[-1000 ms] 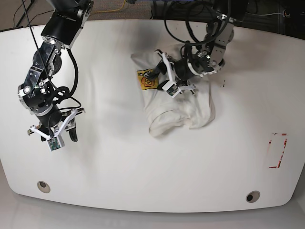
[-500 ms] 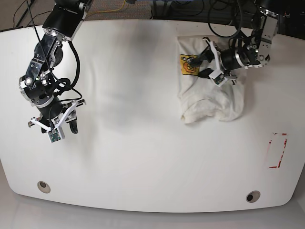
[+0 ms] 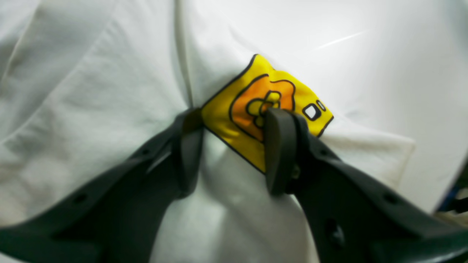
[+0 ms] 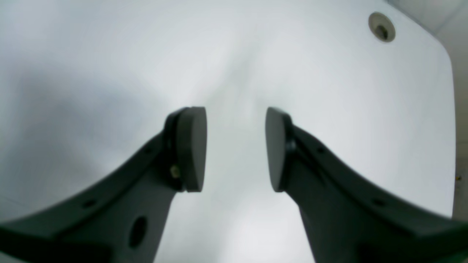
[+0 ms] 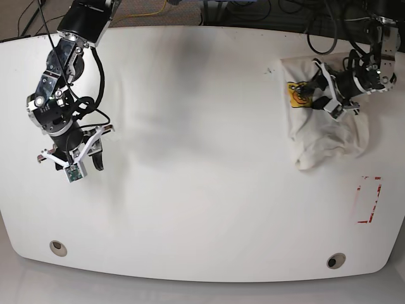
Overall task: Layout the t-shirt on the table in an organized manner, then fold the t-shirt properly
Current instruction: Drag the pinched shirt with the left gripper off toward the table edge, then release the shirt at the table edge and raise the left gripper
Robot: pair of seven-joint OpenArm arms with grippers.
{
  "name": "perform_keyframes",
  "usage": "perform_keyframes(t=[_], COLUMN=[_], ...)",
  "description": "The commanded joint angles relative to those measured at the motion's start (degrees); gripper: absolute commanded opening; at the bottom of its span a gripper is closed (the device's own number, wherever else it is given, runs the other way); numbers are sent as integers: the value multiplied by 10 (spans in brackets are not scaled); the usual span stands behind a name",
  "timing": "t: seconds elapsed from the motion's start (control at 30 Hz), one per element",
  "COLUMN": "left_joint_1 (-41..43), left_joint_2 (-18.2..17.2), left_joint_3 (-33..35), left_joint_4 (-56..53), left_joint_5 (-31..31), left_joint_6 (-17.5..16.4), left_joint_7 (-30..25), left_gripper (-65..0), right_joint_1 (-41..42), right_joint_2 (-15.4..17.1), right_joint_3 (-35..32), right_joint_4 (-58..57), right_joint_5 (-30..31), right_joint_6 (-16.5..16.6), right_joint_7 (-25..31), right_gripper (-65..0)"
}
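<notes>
Shirt (image 5: 326, 130) lies bunched at the right edge of the table (image 5: 202, 190), its long axis running down the frame, under the left gripper (image 3: 228, 146), whose jaws pinch a fold at the yellow badge (image 3: 267, 106). Right gripper (image 4: 236, 146), far left, hangs parted and empty. Both the overhead view and the right wrist view show that gap

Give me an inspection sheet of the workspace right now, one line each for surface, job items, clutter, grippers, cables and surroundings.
Surface: white table, two grey grommets, red tape rectangle.
Job's things: t-shirt bunched near the far corner on the left arm's side, yellow badge showing.
Clutter: nothing seen.
Grippers: left gripper closed on t-shirt fabric by the badge; right gripper open, empty, above bare table.
Cables: black cables along both arms.
Surroundings: floor and cables beyond the far edge.
</notes>
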Motion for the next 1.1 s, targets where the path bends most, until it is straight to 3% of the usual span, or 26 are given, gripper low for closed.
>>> perform_keyframes(t=[0.0, 0.67, 1.07], left_joint_1=[3, -59, -64], left_joint_2=[-33, -139, -161], left_joint_3=[-1, -2, -32], left_joint_4=[-28, -154, -142], left_joint_5=[45, 45, 42], left_joint_6=[16, 16, 16], left_joint_7=[52, 50, 54], left_gripper=[-393, -393, -393], right_joint_1=[3, -12, -21], right_joint_2=[7, 7, 7], right_joint_3=[2, 2, 2], right_joint_4=[17, 27, 27], right_joint_5=[9, 9, 9], right_joint_6=[-3, -3, -3], right_joint_7=[13, 13, 13], right_gripper=[-403, -403, -403])
